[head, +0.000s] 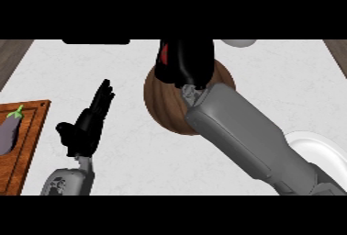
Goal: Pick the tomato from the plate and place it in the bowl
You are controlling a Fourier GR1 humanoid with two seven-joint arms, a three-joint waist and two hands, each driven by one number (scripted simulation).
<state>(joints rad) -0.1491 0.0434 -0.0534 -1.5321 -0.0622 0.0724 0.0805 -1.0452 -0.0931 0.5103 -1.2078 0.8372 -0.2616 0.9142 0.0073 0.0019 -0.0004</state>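
Your right hand point(184, 62) sits over the wooden bowl point(163, 108), its fingers curled round the tomato point(163, 56), of which only a red sliver shows. Left of the bowl, your left hand point(88, 124) rests open, fingers up. Further left of the bowl an eggplant point(10, 131) lies on a wooden board point(30, 147). Right of the bowl, a white plate point(318, 149) sits on the bench point(136, 156).

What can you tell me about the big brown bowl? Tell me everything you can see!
The bowl looks like brown wood with darker grain lines, round and wide. It sits on the pale counter near the middle, towards the far side. Much of it is hidden: the right hand hangs over its far part, curled round something red, and the grey forearm crosses its right side. Its inside cannot be seen.
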